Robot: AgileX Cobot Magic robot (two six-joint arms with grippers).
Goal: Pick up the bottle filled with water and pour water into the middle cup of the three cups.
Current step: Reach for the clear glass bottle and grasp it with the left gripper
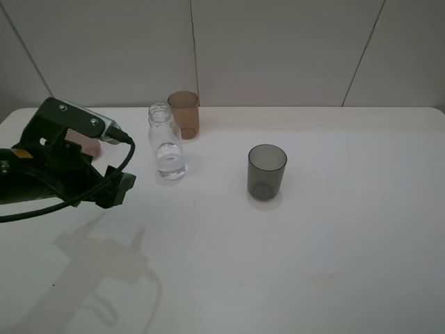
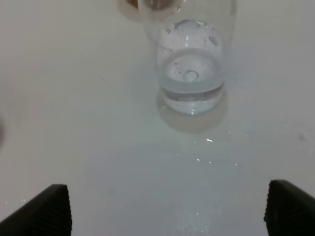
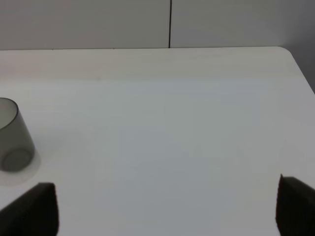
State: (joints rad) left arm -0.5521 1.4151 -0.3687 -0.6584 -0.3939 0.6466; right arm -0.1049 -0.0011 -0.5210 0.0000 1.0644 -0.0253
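Close behind the bottle [image 1: 167,151], the amber cup [image 1: 183,113]

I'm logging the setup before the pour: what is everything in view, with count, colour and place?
bottle: one, clear, part-filled with water, upright left of centre
amber cup: one, amber-brown, just behind the bottle
grey cup: one, smoky grey, right of the bottle
pinkish cup: one, pinkish, mostly hidden behind the left arm
table: one, white
wall: pale panels, behind the table
left gripper: one, black, open, facing the bottle, apart from it
right gripper: one, black, open, over bare table
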